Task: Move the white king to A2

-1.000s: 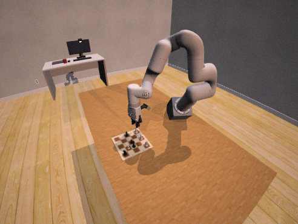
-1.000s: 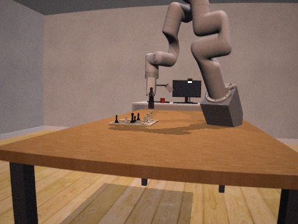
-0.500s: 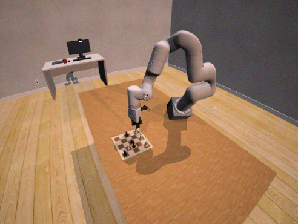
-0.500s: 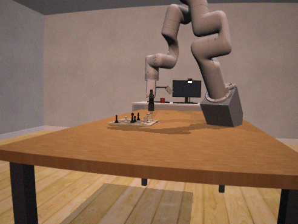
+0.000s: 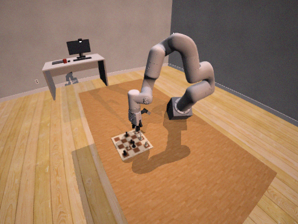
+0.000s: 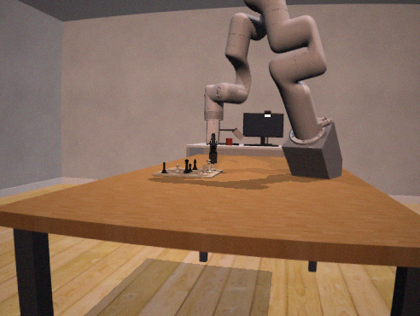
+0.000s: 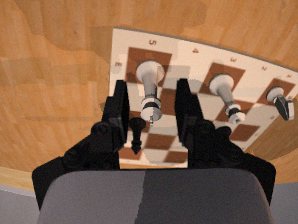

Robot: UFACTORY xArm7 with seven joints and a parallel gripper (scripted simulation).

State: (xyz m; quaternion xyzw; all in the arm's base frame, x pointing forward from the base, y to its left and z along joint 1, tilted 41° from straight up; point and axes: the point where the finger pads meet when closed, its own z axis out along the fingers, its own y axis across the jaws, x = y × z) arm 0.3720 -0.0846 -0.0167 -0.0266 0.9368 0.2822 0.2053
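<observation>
A small chessboard (image 5: 131, 143) lies on the wooden table with several black and white pieces on it. My gripper (image 7: 151, 93) hangs over the board's far corner, and it also shows in the top view (image 5: 137, 126). Its fingers stand apart and hold nothing. In the wrist view a tall white piece (image 7: 150, 90), which looks like the white king, stands on the board below and between the fingers. It is too small to identify in the exterior view (image 6: 208, 166). A small black piece (image 7: 136, 131) stands close to the left finger. Another white piece (image 7: 226, 95) stands to the right.
A white piece (image 7: 285, 104) stands at the board's right edge in the wrist view. More black pieces (image 5: 132, 143) stand mid-board and one (image 5: 124, 152) at the near corner. The arm's base (image 5: 179, 109) sits behind the board. A desk with a monitor (image 5: 79, 47) stands far off.
</observation>
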